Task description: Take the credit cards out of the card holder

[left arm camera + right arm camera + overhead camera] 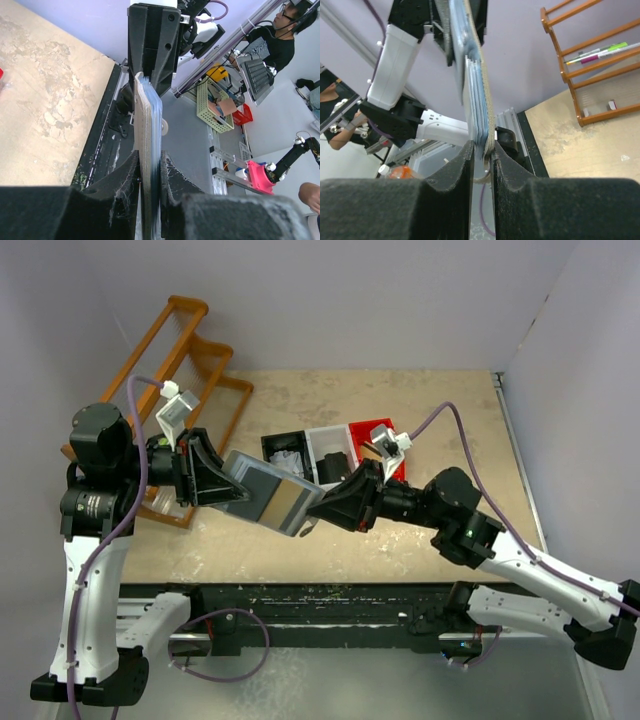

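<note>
Over the table [420, 410], left end effector [222, 484] pinches the card holder [268, 492], stretched left-right; right end effector is at its right end, not yet closed on it.

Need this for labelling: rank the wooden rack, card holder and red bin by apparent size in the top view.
Largest first: wooden rack; card holder; red bin. Last two unsure: the holder is held up nearer the camera, the bin partly hidden.

left fingers [205, 472] block the card holder's [268, 492] left end, right fingers [352, 498] its right end. a row of bins [330, 435] stands just behind it, a wooden rack [190, 350] further behind-left. right of it the bench [460, 440] lies open.
</note>
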You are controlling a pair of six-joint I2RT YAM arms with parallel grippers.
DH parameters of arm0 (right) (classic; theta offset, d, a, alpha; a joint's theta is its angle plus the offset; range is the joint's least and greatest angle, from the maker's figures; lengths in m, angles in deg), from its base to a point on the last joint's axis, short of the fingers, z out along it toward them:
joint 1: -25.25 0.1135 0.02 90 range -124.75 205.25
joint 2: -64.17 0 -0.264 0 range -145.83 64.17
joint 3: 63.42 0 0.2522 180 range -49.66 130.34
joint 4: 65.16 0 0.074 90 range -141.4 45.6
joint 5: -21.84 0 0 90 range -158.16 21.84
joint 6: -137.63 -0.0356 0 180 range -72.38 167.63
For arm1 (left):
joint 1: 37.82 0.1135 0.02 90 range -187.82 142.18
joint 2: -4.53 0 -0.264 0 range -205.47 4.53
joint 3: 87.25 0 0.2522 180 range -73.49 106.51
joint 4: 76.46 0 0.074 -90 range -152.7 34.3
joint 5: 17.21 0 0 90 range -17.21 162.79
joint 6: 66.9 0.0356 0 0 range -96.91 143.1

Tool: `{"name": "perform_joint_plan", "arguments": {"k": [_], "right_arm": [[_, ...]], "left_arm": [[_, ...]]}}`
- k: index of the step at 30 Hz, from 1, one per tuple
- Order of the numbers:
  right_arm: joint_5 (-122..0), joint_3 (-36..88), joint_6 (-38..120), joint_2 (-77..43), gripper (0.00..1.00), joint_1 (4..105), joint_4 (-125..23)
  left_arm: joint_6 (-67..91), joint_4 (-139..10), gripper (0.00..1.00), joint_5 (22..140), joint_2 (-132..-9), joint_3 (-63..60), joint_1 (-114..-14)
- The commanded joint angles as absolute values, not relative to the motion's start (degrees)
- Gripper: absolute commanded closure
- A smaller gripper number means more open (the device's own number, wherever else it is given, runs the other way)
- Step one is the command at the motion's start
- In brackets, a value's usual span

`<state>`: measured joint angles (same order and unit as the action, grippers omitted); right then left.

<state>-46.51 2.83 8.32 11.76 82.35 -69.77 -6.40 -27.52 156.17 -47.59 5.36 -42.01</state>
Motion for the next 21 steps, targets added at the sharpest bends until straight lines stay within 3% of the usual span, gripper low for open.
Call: {"name": "perform_joint_plan", "arguments": {"k": [1,21], "right_arm": [[-41.90,1.23,9.42,14.60,0.80,82.75,-76.34],[-48.76,3.84,9.19,11.00,0.88,82.79,-74.56]], "left_arm": [[-7.55,-30.73,0.98,156.38,-47.43,6.95,-41.90],[-8.90,-31.50,0.98,156.02,-47.26,7.36,-41.92]]}}
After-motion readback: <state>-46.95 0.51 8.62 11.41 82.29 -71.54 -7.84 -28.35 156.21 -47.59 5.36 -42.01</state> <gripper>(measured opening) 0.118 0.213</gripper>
